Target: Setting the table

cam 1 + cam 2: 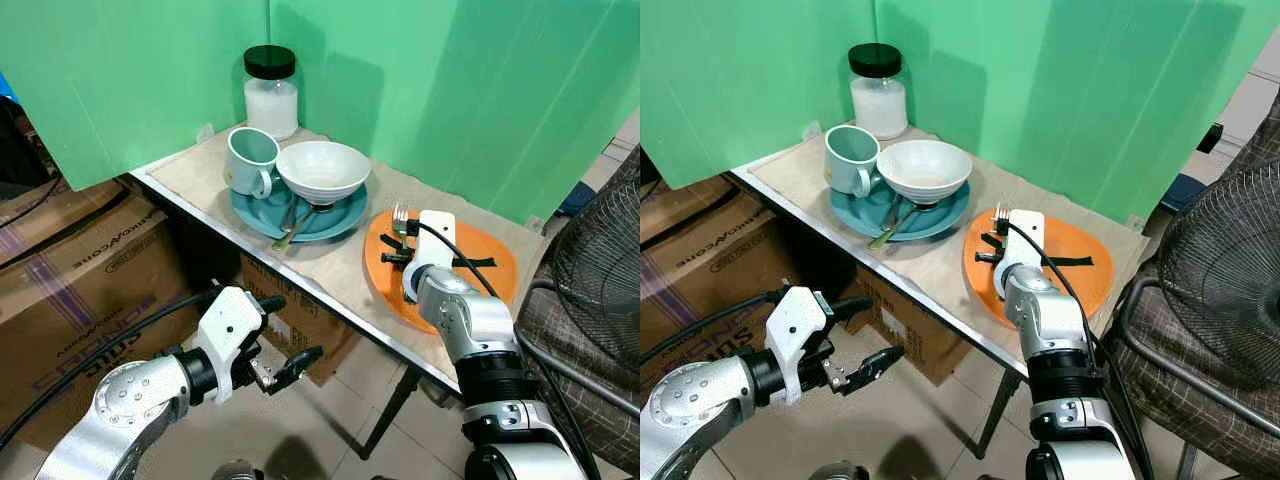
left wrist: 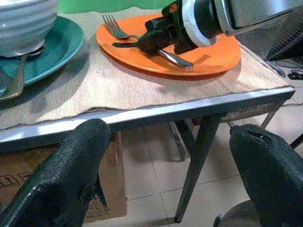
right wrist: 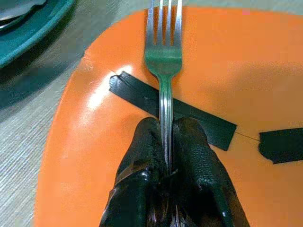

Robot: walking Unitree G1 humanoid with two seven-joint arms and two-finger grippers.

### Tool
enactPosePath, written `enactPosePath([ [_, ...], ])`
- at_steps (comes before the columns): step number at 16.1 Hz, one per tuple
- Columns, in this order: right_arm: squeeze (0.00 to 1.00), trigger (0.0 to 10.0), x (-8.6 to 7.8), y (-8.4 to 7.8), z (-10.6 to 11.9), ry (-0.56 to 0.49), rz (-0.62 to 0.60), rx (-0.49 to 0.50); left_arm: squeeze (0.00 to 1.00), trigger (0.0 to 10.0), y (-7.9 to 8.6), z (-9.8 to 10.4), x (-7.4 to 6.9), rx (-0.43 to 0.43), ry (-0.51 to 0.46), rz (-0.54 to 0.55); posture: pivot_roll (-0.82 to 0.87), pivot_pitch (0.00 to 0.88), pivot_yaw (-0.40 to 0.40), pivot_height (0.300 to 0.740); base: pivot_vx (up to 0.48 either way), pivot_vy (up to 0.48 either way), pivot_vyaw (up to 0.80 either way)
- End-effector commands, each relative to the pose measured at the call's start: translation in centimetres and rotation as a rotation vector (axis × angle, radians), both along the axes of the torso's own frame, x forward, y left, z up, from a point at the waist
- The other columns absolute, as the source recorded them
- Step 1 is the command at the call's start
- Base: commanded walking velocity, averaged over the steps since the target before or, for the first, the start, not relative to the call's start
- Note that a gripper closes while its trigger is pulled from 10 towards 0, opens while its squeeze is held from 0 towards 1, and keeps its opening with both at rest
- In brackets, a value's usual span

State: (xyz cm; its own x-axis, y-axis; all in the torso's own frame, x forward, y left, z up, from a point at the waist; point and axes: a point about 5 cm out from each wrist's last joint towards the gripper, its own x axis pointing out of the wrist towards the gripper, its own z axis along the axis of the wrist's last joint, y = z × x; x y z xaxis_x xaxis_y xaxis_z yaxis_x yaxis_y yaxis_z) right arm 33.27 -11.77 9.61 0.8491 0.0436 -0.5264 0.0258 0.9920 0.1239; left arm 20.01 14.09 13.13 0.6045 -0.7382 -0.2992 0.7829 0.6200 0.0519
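Note:
An orange plate point(image 1: 480, 262) with black tape strips lies on the mat at the table's near right. My right gripper point(image 3: 166, 142) hovers low over it, shut on a silver fork point(image 3: 164, 56) whose tines point toward the back of the table. A teal plate point(image 1: 330, 215) carries a white bowl point(image 1: 322, 170), a teal mug point(image 1: 250, 160) and a spoon point(image 1: 292, 232). My left gripper point(image 1: 285, 340) hangs open in front of the table edge, with nothing between its fingers point(image 2: 71, 175).
A jar of white powder with a black lid point(image 1: 271, 92) stands at the back against green panels. Cardboard boxes point(image 1: 90, 270) sit under and left of the table. A black fan point(image 1: 600, 250) and a chair stand on the right.

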Motion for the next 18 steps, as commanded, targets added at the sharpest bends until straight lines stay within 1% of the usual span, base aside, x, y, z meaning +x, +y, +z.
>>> enactPosePath([
  [1, 0.0, 0.0, 0.1, -0.2, 0.3, -0.015, -0.007, 0.019, 0.0, 10.0, 0.0, 0.0, 0.3, 0.009, -0.012, -0.009, 0.11, 0.005, -0.042, 0.74, 0.0, 0.0, 0.0],
  [4, 0.0, 0.0, 0.1, -0.6, 1.4, -0.054, -0.017, 0.041, 0.0, 10.0, -0.1, 0.1, 1.4, 0.011, -0.038, -0.011, 0.09, 0.0, -0.019, 0.74, 0.0, 0.0, 0.0],
  [5, 0.0, 0.0, 0.0, -0.9, 2.5, -0.097, -0.014, 0.069, 0.0, 10.0, -0.3, 0.4, 2.0, 0.006, -0.063, -0.003, 0.09, 0.0, -0.014, 0.74, 0.0, 0.0, 0.0],
  [6, 0.0, 0.0, -0.1, -1.1, 3.0, -0.117, -0.01, 0.072, 0.0, 10.0, -0.4, 0.6, 2.3, -0.002, -0.076, 0.009, 0.09, 0.0, -0.013, 0.74, 0.0, 0.0, 0.0],
  [8, 0.0, 0.0, -0.8, -1.6, 6.1, -0.287, 0.029, 0.101, 0.0, 10.0, -0.5, 1.2, 3.5, -0.008, -0.14, 0.054, 0.07, 0.0, -0.007, 0.74, 0.0, 0.0, 0.0],
  [9, 0.0, 0.0, -1.6, -1.7, 7.4, -0.38, 0.081, 0.098, 0.0, 10.0, -0.4, 1.4, 4.3, -0.007, -0.162, 0.113, 0.06, 0.0, -0.005, 0.74, 0.0, 0.0, 0.0],
  [10, 0.0, 0.0, -2.0, -1.7, 7.8, -0.413, 0.107, 0.091, 0.0, 10.0, -0.3, 1.5, 4.6, 0.0, -0.174, 0.145, 0.06, 0.0, -0.005, 0.74, 0.0, 0.0, 0.0],
  [11, 0.0, 10.0, -3.3, -2.1, 8.3, -0.474, 0.141, 0.058, 0.0, 10.0, 0.0, 1.7, 4.9, 0.015, -0.211, 0.217, 0.05, 0.0, -0.01, 0.74, 0.0, 0.0, 0.0],
  [12, 0.0, 10.0, -4.3, -2.5, 8.2, -0.491, 0.16, 0.051, 0.0, 10.0, 0.1, 1.9, 4.9, 0.012, -0.225, 0.248, 0.05, 0.0, -0.013, 0.74, 0.0, 0.0, 0.0],
  [13, 0.0, 10.0, -5.2, -2.9, 7.6, -0.483, 0.164, 0.053, 0.0, 10.0, 0.0, 2.1, 4.9, 0.004, -0.236, 0.281, 0.05, 0.0, -0.017, 0.74, 0.0, 0.0, 0.0],
  [14, 0.0, 10.0, -6.0, -3.5, 6.8, -0.48, 0.164, 0.0, 0.0, 10.0, 0.2, 2.7, 5.2, -0.006, -0.289, 0.353, 0.05, 0.0, -0.02, 0.74, 0.0, 0.0, 0.0],
  [15, 0.0, 10.0, -6.2, -3.7, 6.4, -0.457, 0.158, -0.051, 0.0, 10.0, 0.0, 3.0, 5.3, -0.008, -0.311, 0.372, 0.05, 0.0, -0.023, 0.74, 0.0, 0.0, -0.46],
  [16, 0.0, 10.0, -6.4, -3.8, 6.2, -0.449, 0.143, -0.023, 0.0, 10.0, -0.3, 3.0, 5.4, -0.008, -0.325, 0.378, 0.06, 0.0, -0.025, 0.74, 0.0, 0.0, -0.77],
  [17, 0.0, 10.0, -6.4, -3.9, 5.8, -0.442, 0.125, -0.03, 0.0, 10.0, -0.4, 2.9, 5.5, -0.038, -0.313, 0.416, 0.06, 0.0, -0.03, 0.74, 0.0, 0.0, -0.77],
  [18, 0.0, 10.0, -6.5, -3.9, 5.7, -0.441, 0.121, -0.024, 0.0, 10.0, -0.5, 2.8, 5.5, -0.039, -0.313, 0.427, 0.06, 0.0, -0.03, 0.74, 0.0, 0.0, -0.77],
])
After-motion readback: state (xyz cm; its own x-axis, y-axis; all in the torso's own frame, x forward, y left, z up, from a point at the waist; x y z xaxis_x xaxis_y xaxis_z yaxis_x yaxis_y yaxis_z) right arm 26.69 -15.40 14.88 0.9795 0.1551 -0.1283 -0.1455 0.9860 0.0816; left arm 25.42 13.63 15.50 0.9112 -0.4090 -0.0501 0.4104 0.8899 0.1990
